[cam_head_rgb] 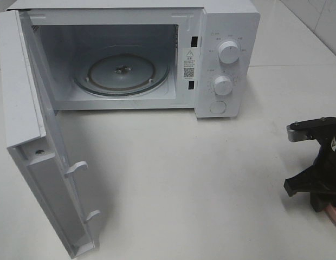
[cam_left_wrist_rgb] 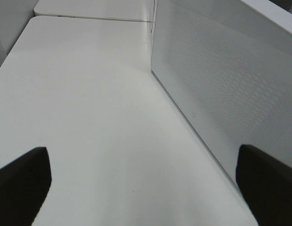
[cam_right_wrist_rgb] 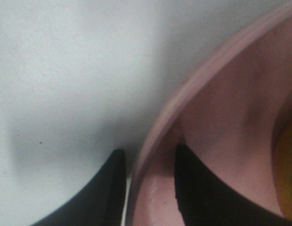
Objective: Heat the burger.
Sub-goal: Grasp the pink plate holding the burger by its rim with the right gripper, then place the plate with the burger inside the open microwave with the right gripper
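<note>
The burger shows only as a golden-orange sliver (cam_right_wrist_rgb: 286, 174) at the edge of the right wrist view, on the pink plate (cam_right_wrist_rgb: 221, 117). It is out of the exterior view. My right gripper (cam_right_wrist_rgb: 148, 188) straddles the plate's rim, one black finger (cam_right_wrist_rgb: 101, 193) outside and one inside, and is closing on it. In the exterior view the right arm (cam_head_rgb: 320, 162) is low at the far right edge, over a sliver of the plate (cam_head_rgb: 335, 215). My left gripper (cam_left_wrist_rgb: 146, 188) is open and empty over bare table, beside the microwave door's outer face (cam_left_wrist_rgb: 221, 84).
The white microwave (cam_head_rgb: 227, 27) stands at the back with its door (cam_head_rgb: 27, 108) swung wide open to the left. Its glass turntable (cam_head_rgb: 122, 73) carries nothing. Two knobs (cam_head_rgb: 228, 52) are on the right panel. White table (cam_head_rgb: 184, 179) lies between microwave and plate.
</note>
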### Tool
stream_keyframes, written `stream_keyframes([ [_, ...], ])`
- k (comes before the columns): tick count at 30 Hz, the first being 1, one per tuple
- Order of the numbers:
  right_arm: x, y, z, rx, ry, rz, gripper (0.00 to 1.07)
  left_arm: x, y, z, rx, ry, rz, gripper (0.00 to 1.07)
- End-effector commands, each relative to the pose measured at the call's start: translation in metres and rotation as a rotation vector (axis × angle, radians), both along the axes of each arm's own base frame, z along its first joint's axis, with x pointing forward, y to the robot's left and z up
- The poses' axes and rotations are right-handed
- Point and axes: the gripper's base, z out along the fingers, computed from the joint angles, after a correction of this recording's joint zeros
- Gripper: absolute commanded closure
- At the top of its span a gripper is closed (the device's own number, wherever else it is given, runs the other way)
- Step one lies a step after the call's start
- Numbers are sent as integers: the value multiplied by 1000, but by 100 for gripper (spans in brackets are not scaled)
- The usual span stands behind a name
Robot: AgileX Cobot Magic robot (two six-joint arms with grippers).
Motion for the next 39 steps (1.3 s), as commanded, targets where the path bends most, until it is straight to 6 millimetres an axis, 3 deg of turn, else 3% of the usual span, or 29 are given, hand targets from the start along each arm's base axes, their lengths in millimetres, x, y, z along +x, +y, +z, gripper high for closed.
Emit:
stream_keyframes([
  [1, -7, -3, -8, -14, 63, -21, 86, -2, 0, 0, 0, -25, -8, 7],
  [2, -7, -3, -8, -14, 61, -21, 96, -2, 0, 0, 0, -25, -8, 7],
  [5, -7, -3, -8, -17, 67, -22, 107, -2, 0, 0, 0, -25, -8, 7],
  [21, -7, -8, 13, -97, -12, -66, 107, -2, 0, 0, 0, -25, -8, 7],
  [39, -13, 14, 22, -356, -52, 32, 107, -2, 0, 0, 0, -25, -8, 7],
])
